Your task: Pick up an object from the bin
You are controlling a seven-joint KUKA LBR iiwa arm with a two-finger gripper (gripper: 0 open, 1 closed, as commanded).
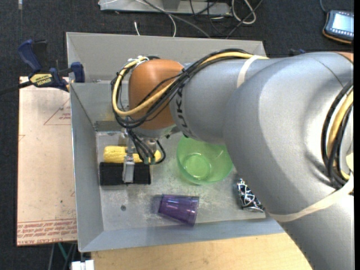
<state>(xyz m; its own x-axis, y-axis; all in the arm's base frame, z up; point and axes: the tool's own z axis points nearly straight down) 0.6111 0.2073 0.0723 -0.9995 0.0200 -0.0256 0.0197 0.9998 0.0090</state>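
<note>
My gripper reaches down at the left of the bin, under the orange wrist cover. Its tip sits over a black rectangular block and seems to touch the block's top. Just behind the block lies a yellow corn cob, partly hidden by the gripper. I cannot make out whether anything is clamped.
A green translucent bowl stands in the middle of the bin. A purple cup lies on its side near the front wall. A black-and-white patterned item lies at the front right, under the big grey arm that covers the bin's right side.
</note>
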